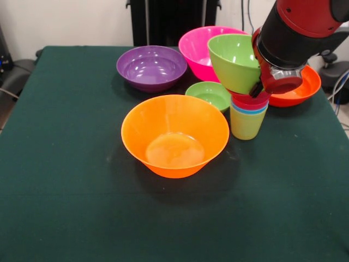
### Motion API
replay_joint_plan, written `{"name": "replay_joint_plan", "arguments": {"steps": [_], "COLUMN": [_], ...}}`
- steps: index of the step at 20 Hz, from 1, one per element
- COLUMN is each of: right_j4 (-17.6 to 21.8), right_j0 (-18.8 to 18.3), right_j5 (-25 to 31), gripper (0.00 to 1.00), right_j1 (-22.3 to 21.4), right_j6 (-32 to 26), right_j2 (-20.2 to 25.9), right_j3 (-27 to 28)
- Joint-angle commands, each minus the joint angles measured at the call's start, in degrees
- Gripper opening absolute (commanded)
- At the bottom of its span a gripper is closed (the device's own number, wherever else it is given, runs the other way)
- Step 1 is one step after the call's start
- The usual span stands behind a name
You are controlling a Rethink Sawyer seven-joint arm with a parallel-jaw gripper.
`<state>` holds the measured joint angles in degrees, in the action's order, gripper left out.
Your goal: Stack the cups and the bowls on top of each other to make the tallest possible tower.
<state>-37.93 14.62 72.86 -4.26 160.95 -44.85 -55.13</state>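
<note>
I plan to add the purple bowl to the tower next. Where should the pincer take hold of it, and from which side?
Probably the rim. The purple bowl sits upright with its mouth open upward, so a thin rim wall is exposed all round. Coming straight down over the rim arc on the left seems safest: green cloth lies bare there, while the pink bowl and small green bowl crowd its other side.

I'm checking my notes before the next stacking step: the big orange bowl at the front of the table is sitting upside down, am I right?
Not quite: the big orange bowl stands upright, mouth up, with its inside bottom visible. The front view shows it.
</note>
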Motion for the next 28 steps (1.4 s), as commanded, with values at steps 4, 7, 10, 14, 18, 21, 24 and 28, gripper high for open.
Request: {"name": "replay_joint_plan", "arguments": {"steps": [4,7,10,14,18,21,24,28], "right_j4": [1.3,1.2,1.1,0.9,0.9,0.8,0.7,0.4], "right_j0": [-0.5,-0.5,-0.5,-0.6,-0.3,0.0,0.1,-0.2], "right_j5": [-2.4,-2.4,-2.2,-2.2,-2.4,-2.4,-2.4,-1.9], "gripper": [0.0,0.0,0.0,0.0,0.0,0.0,0.0,0.0], "right_j1": [0.2,0.1,0.1,0.2,-0.2,-0.4,-0.4,-0.3], "right_j6": [6.7,6.7,7.0,7.1,7.0,7.1,7.3,7.6], "right_j2": [7.3,7.4,7.5,7.6,7.7,7.8,7.8,7.9], "right_j3": [-1.6,-1.7,-1.6,-1.6,-2.3,-2.7,-2.6,-2.0]}}
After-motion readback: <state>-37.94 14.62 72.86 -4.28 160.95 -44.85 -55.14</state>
